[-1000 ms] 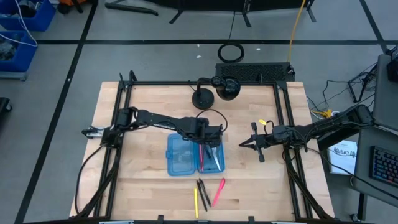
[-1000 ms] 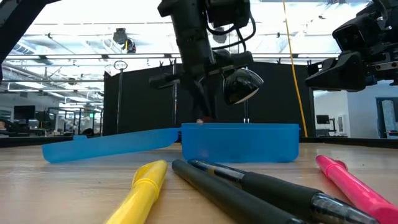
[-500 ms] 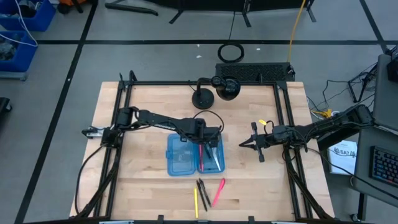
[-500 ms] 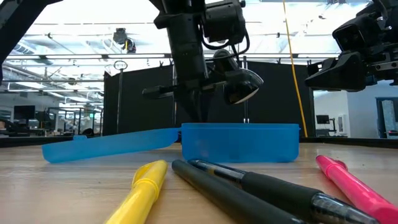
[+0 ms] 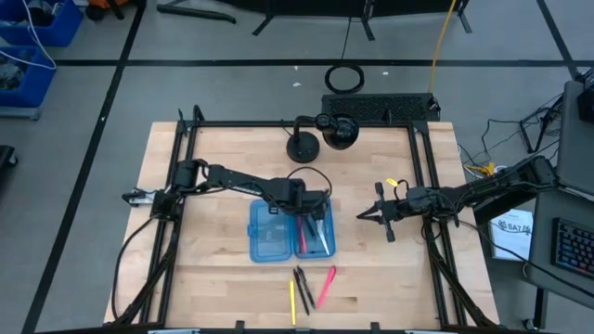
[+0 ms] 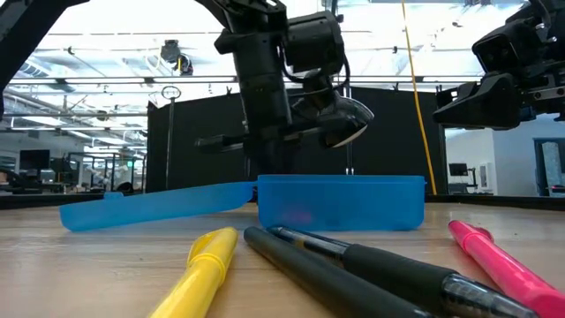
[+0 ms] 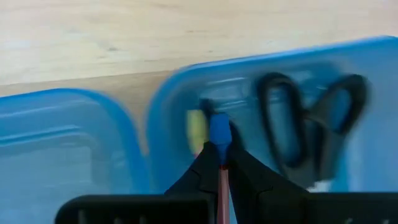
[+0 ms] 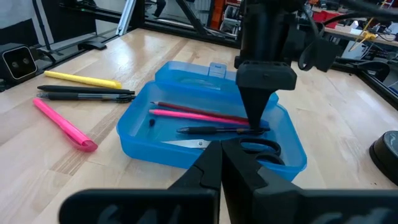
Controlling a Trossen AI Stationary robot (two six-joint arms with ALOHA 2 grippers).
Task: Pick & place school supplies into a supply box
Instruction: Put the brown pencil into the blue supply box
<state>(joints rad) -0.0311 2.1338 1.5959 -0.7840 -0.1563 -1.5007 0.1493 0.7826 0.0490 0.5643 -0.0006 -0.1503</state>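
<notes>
Left gripper (image 8: pixel 254 122) had sunk lower into the supply box (image 8: pixel 143 140), clenched on what looked like a blue-capped pencil (image 7: pixel 219 140), so placing was nearly done; right gripper (image 5: pixel 364 215) waited shut beside the box.

Two dark, matte six-joint arms, slim tubular links with blocky black joint housings, black cables looping beside the left arm (image 5: pixel 232 178), left end effector (image 7: pixel 221 163) with tapered black fingers, right end effector (image 5: pixel 362 215) likewise pointed

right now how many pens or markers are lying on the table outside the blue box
4, in a cluster in front of the supply box: a yellow marker, two black pens beside it, and a pink marker on the right.
</notes>
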